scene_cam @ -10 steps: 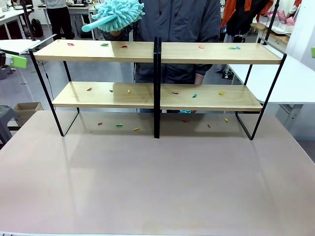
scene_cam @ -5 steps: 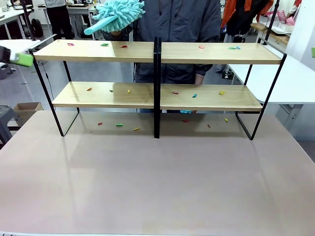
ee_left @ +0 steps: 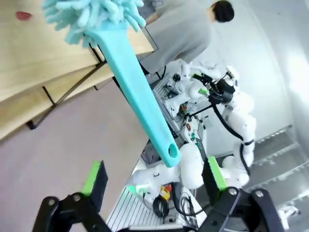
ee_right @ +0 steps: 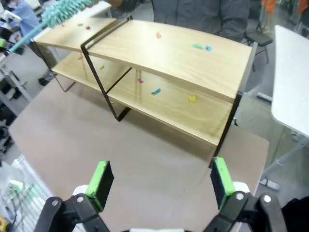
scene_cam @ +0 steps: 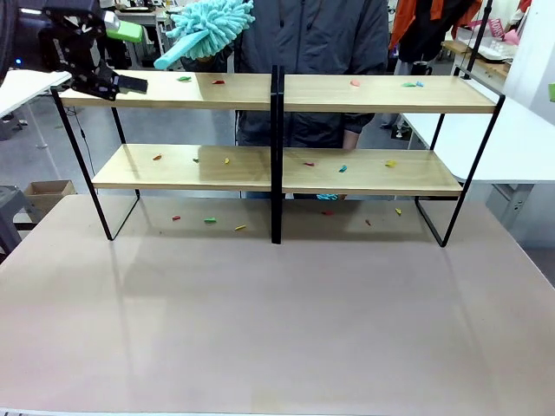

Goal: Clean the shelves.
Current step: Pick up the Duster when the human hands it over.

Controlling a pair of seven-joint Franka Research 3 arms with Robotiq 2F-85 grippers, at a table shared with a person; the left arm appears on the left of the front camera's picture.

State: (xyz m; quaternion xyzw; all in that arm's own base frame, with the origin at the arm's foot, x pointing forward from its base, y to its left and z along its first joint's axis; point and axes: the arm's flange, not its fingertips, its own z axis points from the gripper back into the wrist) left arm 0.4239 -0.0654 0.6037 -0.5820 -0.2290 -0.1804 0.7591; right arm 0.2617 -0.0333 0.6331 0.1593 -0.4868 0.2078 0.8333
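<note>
Shelves — just beside left gripper

1. A turquoise duster points its handle tip just ahead of the left end effector, with the fluffy head farther out.
2. The pale bench spreads below and ahead of the right end effector.
3. A cardboard box sits on the floor, well below the left end effector.
4. A white table stands ahead of the right end effector, to its right.

The coloured scraps on the shelves are too small to identify.
</note>
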